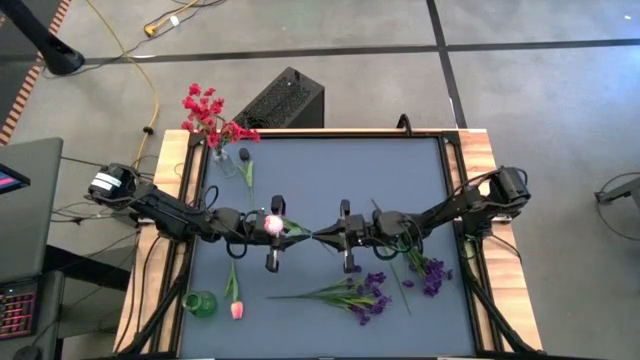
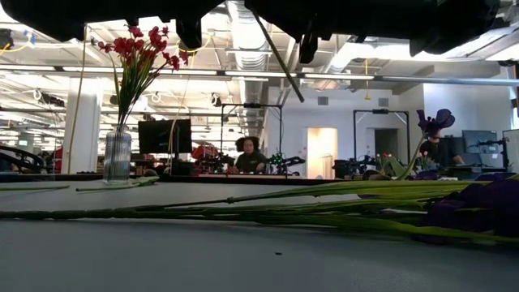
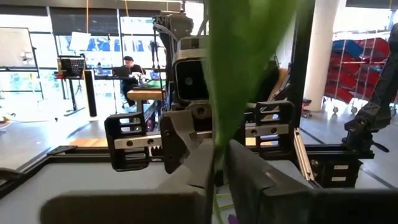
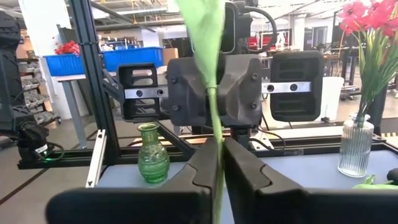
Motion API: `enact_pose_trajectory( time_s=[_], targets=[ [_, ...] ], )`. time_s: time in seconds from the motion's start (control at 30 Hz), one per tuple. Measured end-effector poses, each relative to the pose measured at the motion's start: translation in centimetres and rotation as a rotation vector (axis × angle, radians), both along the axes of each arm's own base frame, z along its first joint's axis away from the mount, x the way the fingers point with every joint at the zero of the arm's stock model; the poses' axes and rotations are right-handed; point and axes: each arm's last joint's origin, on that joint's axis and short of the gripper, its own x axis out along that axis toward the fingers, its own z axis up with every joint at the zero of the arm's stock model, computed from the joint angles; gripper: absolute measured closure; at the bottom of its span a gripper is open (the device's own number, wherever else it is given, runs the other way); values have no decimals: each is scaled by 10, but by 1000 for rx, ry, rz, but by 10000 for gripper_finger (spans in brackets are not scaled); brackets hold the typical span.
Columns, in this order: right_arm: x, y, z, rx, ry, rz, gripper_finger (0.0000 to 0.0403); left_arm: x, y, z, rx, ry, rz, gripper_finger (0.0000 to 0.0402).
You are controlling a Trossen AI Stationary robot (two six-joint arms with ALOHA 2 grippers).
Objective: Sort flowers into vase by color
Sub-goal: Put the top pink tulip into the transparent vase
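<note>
A pink tulip [image 1: 272,225] with a green stem hangs over the table's middle, between my two grippers. My left gripper [image 1: 306,235] and my right gripper [image 1: 325,238] meet tip to tip, both shut on its stem. At the far left a clear glass vase [image 1: 217,152] holds red flowers [image 1: 205,110]. A green vase [image 1: 200,303] stands at the near left, with another pink tulip [image 1: 236,300] lying beside it. Purple flowers [image 1: 365,297] lie on the table at the near right. My left gripper [image 3: 214,180] pinches the tulip's stem [image 3: 215,163] between its two fingers, just below a broad leaf. Its fingers come level from the table's left and lie across the stem. The flower is clear of the table. My right gripper [image 4: 216,168] has the same stem [image 4: 214,134] between its two fingers, close beside the left gripper's hold. It comes level from the table's right, across the stem. The stem's lower part [image 2: 280,61] slants down below the fingers, clear of the table.
A further flower [image 1: 245,165] lies by the glass vase. More purple blooms [image 1: 430,275] and long stems [image 2: 268,207] lie under the right arm. A black box [image 1: 282,100] stands behind the table's far edge.
</note>
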Motion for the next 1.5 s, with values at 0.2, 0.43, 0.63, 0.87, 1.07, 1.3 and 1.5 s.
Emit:
enact_pose_trajectory(
  time_s=[0.2, 0.43, 0.63, 0.87, 1.07, 1.3, 1.5],
  targets=[
    [0, 0, 0, 0, 0, 1, 332, 0, 0, 0, 3, 3, 0, 397],
    [0, 1, 0, -2, 0, 2, 274, 0, 0, -3, 21, 31, 3, 401],
    [-4, -1, 3, -44, 73, -3, 177, -9, 8, 3, 44, 122, 46, 401],
    [-18, -5, 11, -31, 236, -5, 133, -50, 21, 34, 53, 174, 159, 401],
    [-20, -4, 8, -34, 287, -4, 133, -95, 33, 56, 18, 167, 210, 401],
    [-20, -7, 1, -49, 354, -16, 133, -128, 48, 56, 111, 260, 495, 401],
    [-20, -10, 1, -62, 354, -28, 133, -135, 55, 53, 207, 331, 756, 401]
  ],
)
